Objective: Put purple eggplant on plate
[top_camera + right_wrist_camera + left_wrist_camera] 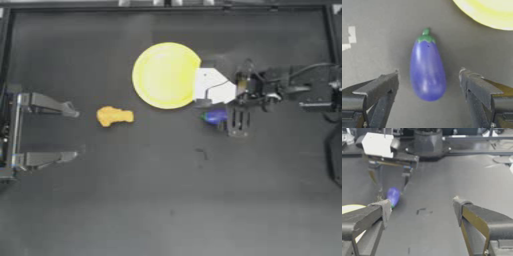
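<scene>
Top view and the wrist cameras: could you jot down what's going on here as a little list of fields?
Eggplant: purple eggplant lying on the table, beside the plate, not on it
Plate: yellow plate, nothing on it
Right gripper: right gripper open, a jaw on each side of the eggplant, not touching
Left gripper: left gripper open, parked at the left edge
Other item: orange-yellow lump on the table left of the plate

orange-yellow lumpy item (pixel 114 116), lying on dark table (pixel 167 200)
</scene>
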Robot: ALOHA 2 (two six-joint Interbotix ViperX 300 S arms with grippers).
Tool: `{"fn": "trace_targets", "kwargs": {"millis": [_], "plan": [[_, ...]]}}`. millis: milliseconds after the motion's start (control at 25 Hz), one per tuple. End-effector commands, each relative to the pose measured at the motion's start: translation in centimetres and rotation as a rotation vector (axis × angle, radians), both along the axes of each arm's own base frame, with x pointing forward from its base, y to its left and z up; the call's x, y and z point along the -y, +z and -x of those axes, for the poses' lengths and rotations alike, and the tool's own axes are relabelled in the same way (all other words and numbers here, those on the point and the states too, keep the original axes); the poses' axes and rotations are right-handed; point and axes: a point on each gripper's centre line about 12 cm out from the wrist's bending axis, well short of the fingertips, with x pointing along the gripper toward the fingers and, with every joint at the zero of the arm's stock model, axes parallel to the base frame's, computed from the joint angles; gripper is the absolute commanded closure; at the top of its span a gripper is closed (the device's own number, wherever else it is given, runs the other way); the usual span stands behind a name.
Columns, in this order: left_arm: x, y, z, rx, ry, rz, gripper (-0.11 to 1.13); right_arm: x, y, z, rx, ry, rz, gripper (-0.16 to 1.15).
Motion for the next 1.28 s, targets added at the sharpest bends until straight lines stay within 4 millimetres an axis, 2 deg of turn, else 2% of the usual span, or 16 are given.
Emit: {"fn": "trace_targets", "kwargs": {"millis": [40, 400, 480, 560, 720, 800, 1120, 1280], "plan": [[0.0, 0.5, -0.4, 0.008, 0.000, 0.001, -0.01, 0.1, 0.0, -0.3, 0.011, -0.003, -0.003, -0.02], [0.0, 0.5, -0.6, 0.000, 0.000, 0.002, -0.01, 0.0, -1.3, -0.3, -0.007, -0.004, -0.014, 0.00], [-0.1, 0.4, -0.8, -0.009, 0.002, 0.002, -0.01, 0.1, -1.4, -0.3, -0.008, -0.006, -0.014, 0.05], [-0.1, 0.2, -0.9, -0.018, 0.002, 0.004, -0.01, 0.1, -1.4, -0.3, -0.009, -0.006, -0.011, 0.21], [-0.1, 0.1, -1.1, -0.026, 0.002, 0.007, -0.01, 0.2, -1.0, -0.3, -0.005, -0.006, -0.008, 0.80], [-0.1, 0.1, -1.1, -0.026, 0.002, 0.007, -0.01, 0.1, -0.6, -0.3, 0.005, -0.006, -0.006, 0.99], [-0.4, 0.1, -1.1, -0.030, 0.013, 0.007, -0.01, 0.2, 2.8, -0.4, 0.074, 0.027, 0.030, 0.94], [-0.4, 0.1, -1.1, -0.032, 0.013, 0.009, -0.01, 1.5, 5.2, -1.4, 0.124, 0.018, 0.035, 0.94]]}}
